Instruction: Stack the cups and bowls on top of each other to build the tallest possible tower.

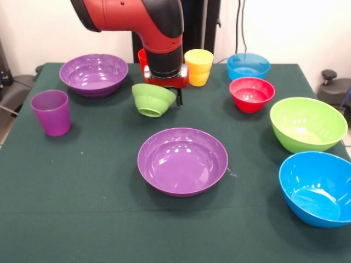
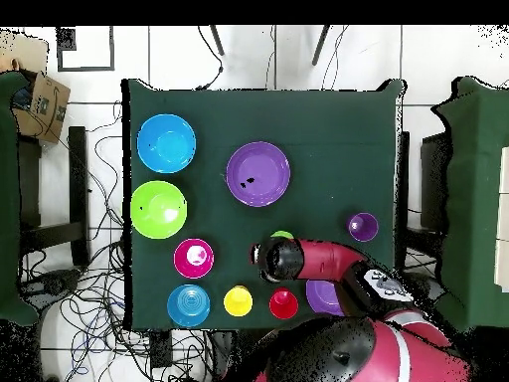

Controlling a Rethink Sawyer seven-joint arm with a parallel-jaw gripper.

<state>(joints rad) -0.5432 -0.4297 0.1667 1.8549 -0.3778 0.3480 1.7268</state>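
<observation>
My gripper [image 1: 176, 97] is shut on the rim of the small green bowl [image 1: 152, 99], which hangs tilted just above the cloth; the bowl peeks out past my wrist in the overhead view [image 2: 282, 237]. One large purple bowl [image 1: 182, 161] sits mid-table, the other [image 1: 94, 74] at the far left. The lime green bowl [image 1: 308, 124] and the blue bowl [image 1: 318, 188] stand at the right. The small red bowl [image 1: 252, 93], the light blue bowl [image 1: 248, 66], the yellow cup [image 1: 198, 66] and the red cup [image 1: 142, 57] are at the back. The purple cup [image 1: 51, 112] stands at the left. No tower shows.
The table [image 1: 82, 208] is covered in dark green cloth. Chairs and cables surround it in the overhead view. A cardboard box [image 2: 40, 97] sits off the table at one corner.
</observation>
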